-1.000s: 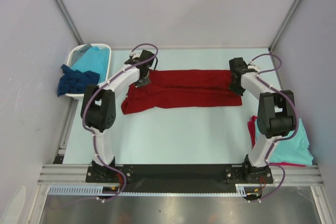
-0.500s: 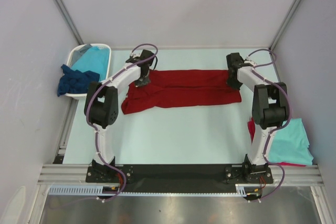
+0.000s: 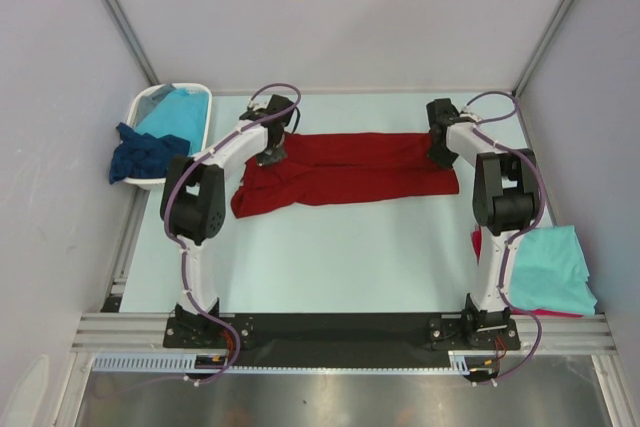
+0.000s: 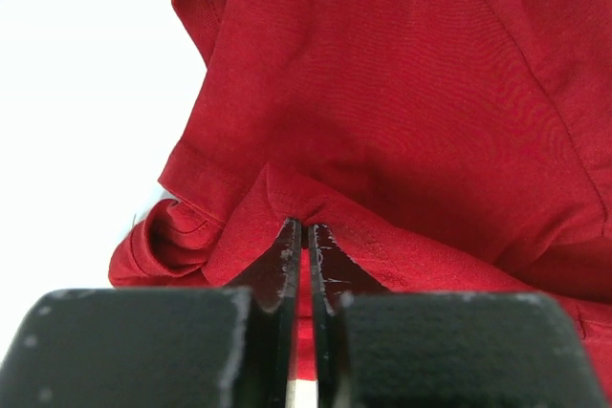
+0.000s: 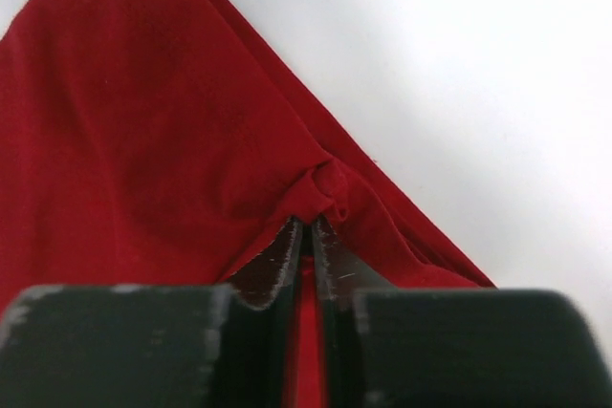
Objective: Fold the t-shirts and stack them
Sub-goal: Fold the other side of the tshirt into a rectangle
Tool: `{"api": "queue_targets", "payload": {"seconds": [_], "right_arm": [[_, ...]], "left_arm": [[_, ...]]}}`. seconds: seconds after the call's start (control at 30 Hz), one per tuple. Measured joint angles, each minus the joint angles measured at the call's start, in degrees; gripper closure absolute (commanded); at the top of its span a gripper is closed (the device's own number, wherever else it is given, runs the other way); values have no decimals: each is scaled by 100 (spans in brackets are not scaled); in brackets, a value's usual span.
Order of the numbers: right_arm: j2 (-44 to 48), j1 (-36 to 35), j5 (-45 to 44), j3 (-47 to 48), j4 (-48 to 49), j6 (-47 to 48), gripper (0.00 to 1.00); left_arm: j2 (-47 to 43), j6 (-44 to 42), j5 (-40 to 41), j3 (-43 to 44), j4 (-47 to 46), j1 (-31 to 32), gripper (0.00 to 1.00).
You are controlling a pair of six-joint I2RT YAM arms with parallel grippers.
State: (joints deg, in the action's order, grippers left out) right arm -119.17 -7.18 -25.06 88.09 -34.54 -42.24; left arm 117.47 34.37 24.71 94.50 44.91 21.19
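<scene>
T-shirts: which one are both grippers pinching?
The dark red t-shirt, stretched long across mid-table: the left gripper and right gripper pinch its two ends. The others lie untouched at the sides.

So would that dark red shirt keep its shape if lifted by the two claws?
Probably not: the dark red t-shirt puckers at the right claw and wrinkles at the left claw, so it looks floppy. Lifted, its middle would likely sag between the pinches. Thin layers suggest it is light.
</scene>
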Motion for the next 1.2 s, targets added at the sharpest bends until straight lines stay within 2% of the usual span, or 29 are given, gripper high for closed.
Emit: {"api": "queue_targets", "payload": {"seconds": [0.07,0.1,0.17,0.2,0.3,0.43,0.57,0.7,0.9,1.2], "right_arm": [[0,-7,0,0,15,63,63],[0,-11,-2,0,28,57,52],[31,-20,-7,-35,76,92,47],[74,-26,-4,-81,107,122,44],[341,-52,-4,-280,164,181,43],[905,-140,-20,-629,267,188,43],[1357,-378,-52,-968,365,184,43],[1397,-634,-59,-1204,404,166,46],[1394,-896,-57,-1521,376,72,47],[1388,-874,-46,-1801,358,24,48]], "left_arm": [[0,-4,2,-2,-2,0,81],[0,0,4,-7,-4,0,74],[-2,-4,17,-46,-35,0,68],[-9,-4,22,-85,-57,-2,61],[-127,9,20,-310,-92,-2,52],[-511,2,20,-673,-151,-4,49],[-1084,7,24,-1082,-271,13,48],[-1462,7,48,-1410,-407,114,48],[-1484,11,42,-1696,-498,407,50],[-1475,57,-2,-2015,-564,699,51]]}}
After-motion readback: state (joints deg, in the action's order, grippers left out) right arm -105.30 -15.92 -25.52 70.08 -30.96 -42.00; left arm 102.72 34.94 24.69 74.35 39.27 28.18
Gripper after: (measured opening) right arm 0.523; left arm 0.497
